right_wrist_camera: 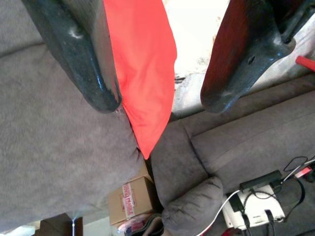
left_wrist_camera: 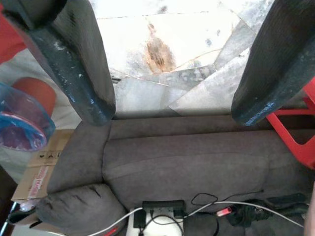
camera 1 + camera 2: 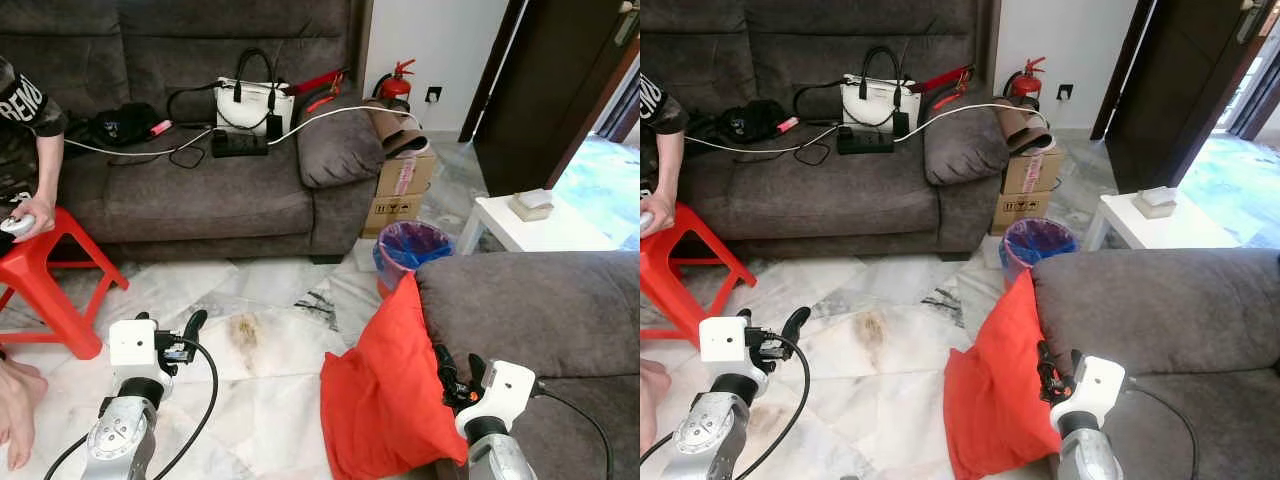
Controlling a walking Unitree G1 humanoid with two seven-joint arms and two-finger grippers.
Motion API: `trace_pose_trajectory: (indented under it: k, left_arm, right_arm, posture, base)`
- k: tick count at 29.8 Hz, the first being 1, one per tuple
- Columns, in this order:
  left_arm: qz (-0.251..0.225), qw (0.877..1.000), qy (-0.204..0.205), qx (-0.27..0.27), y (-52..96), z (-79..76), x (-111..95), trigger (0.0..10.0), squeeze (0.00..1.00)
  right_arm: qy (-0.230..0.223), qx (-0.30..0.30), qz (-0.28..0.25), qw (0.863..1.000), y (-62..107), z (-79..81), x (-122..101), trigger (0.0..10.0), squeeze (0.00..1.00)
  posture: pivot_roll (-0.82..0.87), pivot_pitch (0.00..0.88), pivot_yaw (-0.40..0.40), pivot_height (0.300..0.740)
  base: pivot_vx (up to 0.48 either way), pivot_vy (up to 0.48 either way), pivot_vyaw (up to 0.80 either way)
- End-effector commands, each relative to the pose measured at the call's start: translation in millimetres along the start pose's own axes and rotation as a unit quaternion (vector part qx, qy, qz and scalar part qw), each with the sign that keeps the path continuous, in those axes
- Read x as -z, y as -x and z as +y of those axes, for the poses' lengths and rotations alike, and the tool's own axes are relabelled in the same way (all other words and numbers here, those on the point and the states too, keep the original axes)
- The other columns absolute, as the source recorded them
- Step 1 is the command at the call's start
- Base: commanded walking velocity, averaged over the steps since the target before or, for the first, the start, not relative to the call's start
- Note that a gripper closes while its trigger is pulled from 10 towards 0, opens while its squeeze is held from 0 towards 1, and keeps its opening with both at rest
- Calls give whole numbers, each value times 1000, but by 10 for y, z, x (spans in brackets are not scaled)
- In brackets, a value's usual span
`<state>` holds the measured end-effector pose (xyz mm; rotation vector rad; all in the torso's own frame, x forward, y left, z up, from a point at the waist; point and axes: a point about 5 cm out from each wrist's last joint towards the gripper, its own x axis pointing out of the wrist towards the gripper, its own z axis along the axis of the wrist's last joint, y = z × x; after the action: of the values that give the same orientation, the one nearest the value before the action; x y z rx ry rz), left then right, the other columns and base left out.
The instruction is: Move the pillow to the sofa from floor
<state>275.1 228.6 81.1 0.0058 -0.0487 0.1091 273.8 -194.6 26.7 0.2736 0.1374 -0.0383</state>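
Pillow (image 3: pixel 385 395) on floor (image 3: pixel 270 400), leaning against sofa (image 3: pixel 545 310).
Right hand (image 3: pixel 455 378) wide open, empty; closing on one corner risks slipping; left hand (image 3: pixel 178 335) open, empty.

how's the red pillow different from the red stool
The red pillow is soft fabric, standing on edge on the floor and leaning against the near grey sofa; the red stool is hard plastic, standing upright on its legs by the far sofa. The right gripper is beside the pillow; a person's hand rests on the stool. Both are bright red and on the marble floor.
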Motion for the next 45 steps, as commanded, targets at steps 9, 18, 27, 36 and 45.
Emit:
trace_pose_trajectory:
  k: [9, 18, 27, 36, 45]
  left_arm:
    - [8, 1000, 0, -1, 12, 4, 23, 10000, 0]
    - [7, 1000, 1, -1, 5, -1, 22, 10000, 0]
    - [7, 1000, 2, -1, 0, -4, 19, 10000, 0]
    - [11, 1000, 18, 16, 25, -61, 43, 10000, 0]
    - [21, 999, 16, 19, 37, -67, 66, 10000, 0]
  right_arm:
    - [-5, 2, 3, 1000, 33, 0, 50, 10000, 0]
    - [-5, 2, 0, 1000, 22, -9, 32, 10000, 0]
    - [-5, 2, 0, 1000, 24, -11, 35, 10000, 0]
    - [-5, 8, 10, 1000, 33, -23, 82, 10000, 0]
    - [-6, 14, 13, 1000, 48, -29, 106, 10000, 0]
  posture:
    - [119, 93, -20, 631]
    - [118, 91, -21, 631]
    - [119, 91, -22, 631]
    - [122, 94, -20, 631]
    - [122, 97, -17, 631]
  base:
    - [0, 0, 0]
    - [0, 0, 0]
    - [0, 0, 0]
    - [0, 0, 0]
    - [0, 0, 0]
